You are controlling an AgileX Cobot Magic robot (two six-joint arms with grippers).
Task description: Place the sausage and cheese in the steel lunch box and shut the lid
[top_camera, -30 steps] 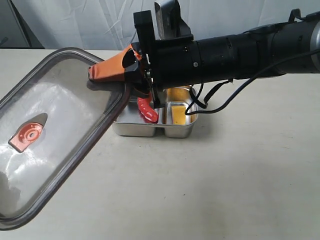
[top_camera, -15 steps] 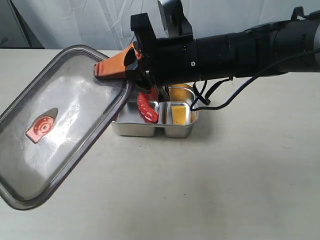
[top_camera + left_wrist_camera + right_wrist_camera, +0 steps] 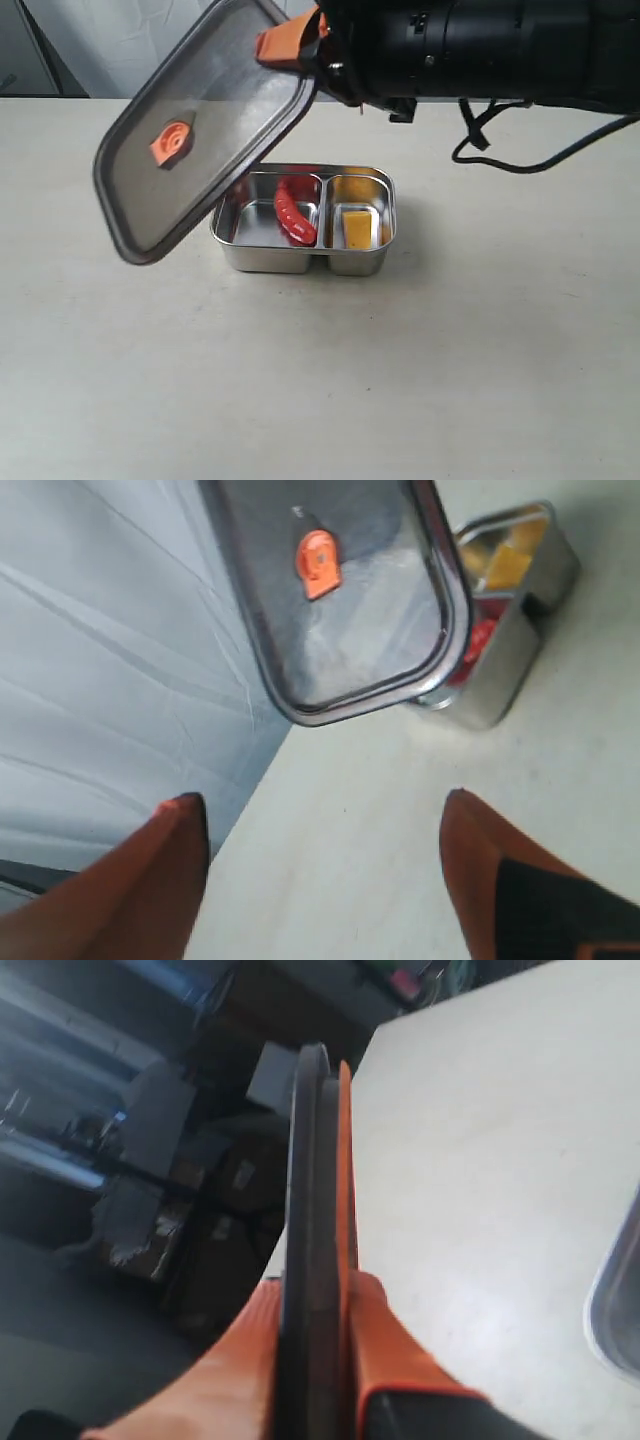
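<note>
The steel lunch box [image 3: 250,255] stands mid-table with the red sausage [image 3: 292,213] in its left compartment and the yellow cheese [image 3: 356,227] in its right one. The dark translucent lid [image 3: 205,120] with its orange valve tab [image 3: 171,141] hangs tilted in the air above the box's left side. My right gripper [image 3: 293,44] is shut on the lid's upper edge; its orange fingers [image 3: 400,1350] pinch the rim [image 3: 310,1210]. My left gripper [image 3: 325,810] is open and empty, off to the side, looking at the lid [image 3: 340,590] and box [image 3: 520,620].
White cloth backdrop [image 3: 150,40] runs behind the table. The black right arm [image 3: 500,45] with a loose cable [image 3: 530,160] reaches across above the box's far side. Bare tabletop [image 3: 400,380] lies in front of the box.
The right gripper has lifted the lid up and rightward, from low at the left of the box to tilted above its left side. The box and food have not moved.
</note>
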